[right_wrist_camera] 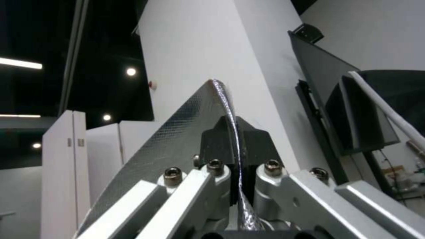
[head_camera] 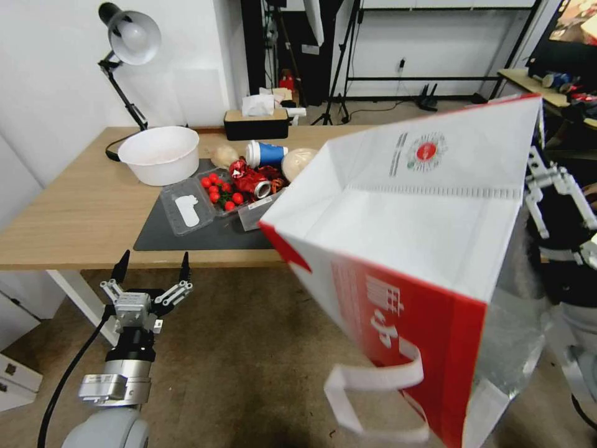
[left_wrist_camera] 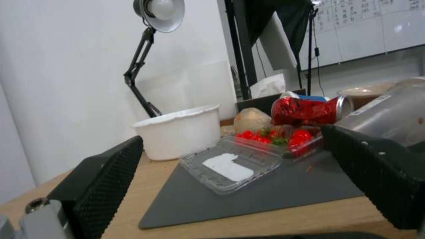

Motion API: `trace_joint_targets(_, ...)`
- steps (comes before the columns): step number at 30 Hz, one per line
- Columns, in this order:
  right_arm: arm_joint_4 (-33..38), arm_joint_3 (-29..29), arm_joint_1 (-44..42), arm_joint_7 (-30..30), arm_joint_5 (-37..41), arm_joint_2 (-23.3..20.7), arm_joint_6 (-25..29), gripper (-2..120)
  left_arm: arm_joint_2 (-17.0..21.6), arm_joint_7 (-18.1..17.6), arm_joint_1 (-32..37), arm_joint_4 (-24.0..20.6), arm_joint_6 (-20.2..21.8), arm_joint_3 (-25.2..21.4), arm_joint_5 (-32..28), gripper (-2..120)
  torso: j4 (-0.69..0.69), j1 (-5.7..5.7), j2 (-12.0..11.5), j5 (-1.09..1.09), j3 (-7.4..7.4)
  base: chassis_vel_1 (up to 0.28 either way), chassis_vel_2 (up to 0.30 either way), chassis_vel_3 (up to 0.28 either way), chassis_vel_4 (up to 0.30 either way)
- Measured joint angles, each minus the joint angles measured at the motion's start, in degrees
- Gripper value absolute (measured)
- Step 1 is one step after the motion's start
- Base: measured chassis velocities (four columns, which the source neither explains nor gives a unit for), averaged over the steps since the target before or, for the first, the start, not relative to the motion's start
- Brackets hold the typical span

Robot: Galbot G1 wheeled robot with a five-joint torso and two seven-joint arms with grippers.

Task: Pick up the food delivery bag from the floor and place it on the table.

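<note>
The food delivery bag (head_camera: pixel 429 249) hangs tilted in the air at the right, red and white with a round red logo, its white strap handle drooping below. It is off the floor (head_camera: pixel 249 348) and its far corner overlaps the table (head_camera: pixel 74 211) edge in the head view. My right gripper (right_wrist_camera: pixel 233 139) is shut on the bag's silver foil-lined rim (right_wrist_camera: pixel 186 132); in the head view the bag hides little more than that gripper's fingertips. My left gripper (head_camera: pixel 151 264) hovers open just in front of the table's near edge, with nothing between its fingers (left_wrist_camera: pixel 106 176).
On the table a dark grey mat (head_camera: pixel 186 233) holds a clear tray of red fruit (head_camera: pixel 217 190), a crushed red can (head_camera: pixel 252 180), a blue cup (head_camera: pixel 264 154) and wrapped buns. A white bowl (head_camera: pixel 160 154), desk lamp (head_camera: pixel 127 43) and tissue box (head_camera: pixel 256 121) stand behind.
</note>
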Motion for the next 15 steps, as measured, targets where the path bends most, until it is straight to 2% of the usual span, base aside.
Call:
trace_joint_targets(2, 0.0, 0.0, 0.5, 0.9, 0.1, -0.4, 0.1, 0, -0.1, 0.0, 0.0, 0.1, -0.1, 0.1, 0.1, 100, 0.00, 0.00, 0.0, 0.00, 0.00, 0.000, 0.000, 0.000, 0.000)
trace_joint_targets(5, 0.1, -0.5, 2.8, 7.0, -0.1, -1.5, 1.7, 0, -0.4, 0.0, 0.0, 0.5, -0.8, 0.3, 0.5, 100, 0.00, -0.01, 0.0, 0.00, -0.01, 0.000, 0.000, 0.000, 0.000)
trace_joint_targets(6, 0.1, -0.5, 2.8, 7.0, -0.1, -1.5, 1.7, 0, -0.4, 0.0, 0.0, 0.5, -0.8, 0.3, 0.5, 100, 0.00, -0.01, 0.0, 0.00, -0.01, 0.000, 0.000, 0.000, 0.000)
trace_joint_targets(8, 0.2, -0.9, 5.0, 12.4, -0.1, -2.2, 2.9, 0, -0.5, -0.1, 0.0, 0.8, -1.1, 0.3, 0.7, 100, 0.00, -0.01, 0.0, 0.00, -0.01, 0.000, 0.000, 0.000, 0.000)
trace_joint_targets(12, -0.1, -1.1, 7.0, 17.1, -0.1, -3.2, 3.4, 0, -0.6, -0.1, -0.1, 0.9, -1.2, 0.4, 0.9, 100, 0.00, -0.01, 0.0, 0.00, -0.02, 0.000, 0.000, 0.000, 0.000)
trace_joint_targets(14, -1.3, -1.6, 10.5, 23.8, 0.4, -4.8, 3.9, 0, -0.8, -0.1, -0.1, 0.9, -1.2, 0.7, 1.4, 100, 0.00, -0.01, 0.0, 0.00, -0.02, 0.000, 0.000, 0.000, 0.000)
trace_joint_targets(15, -1.3, -1.6, 10.5, 23.8, 0.4, -4.8, 3.9, 0, -0.8, -0.1, -0.1, 0.9, -1.2, 0.7, 1.4, 100, 0.00, -0.01, 0.0, 0.00, -0.02, 0.000, 0.000, 0.000, 0.000)
